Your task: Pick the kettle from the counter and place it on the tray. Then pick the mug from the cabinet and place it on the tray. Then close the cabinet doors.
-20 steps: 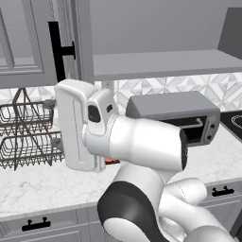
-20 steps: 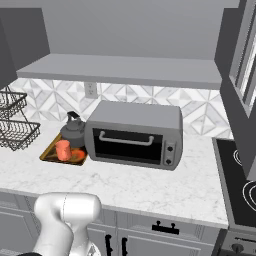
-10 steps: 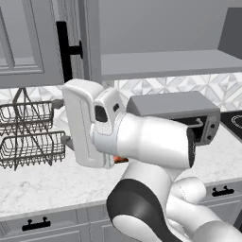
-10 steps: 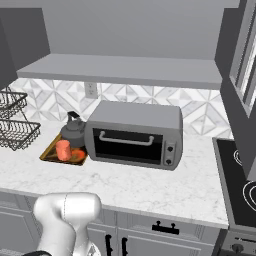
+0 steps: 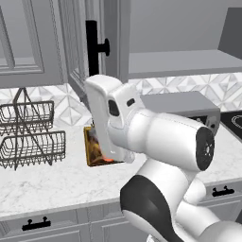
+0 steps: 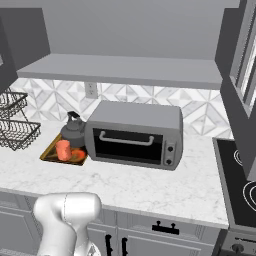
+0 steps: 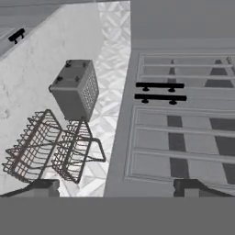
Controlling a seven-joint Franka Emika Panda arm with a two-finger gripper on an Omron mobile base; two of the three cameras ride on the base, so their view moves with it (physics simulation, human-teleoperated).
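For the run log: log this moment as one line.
kettle: on tray | mug: on tray | cabinet door: open | fingers: open, empty | left: close doors

Base views sharing counter (image 6: 150, 185), hand view rolled
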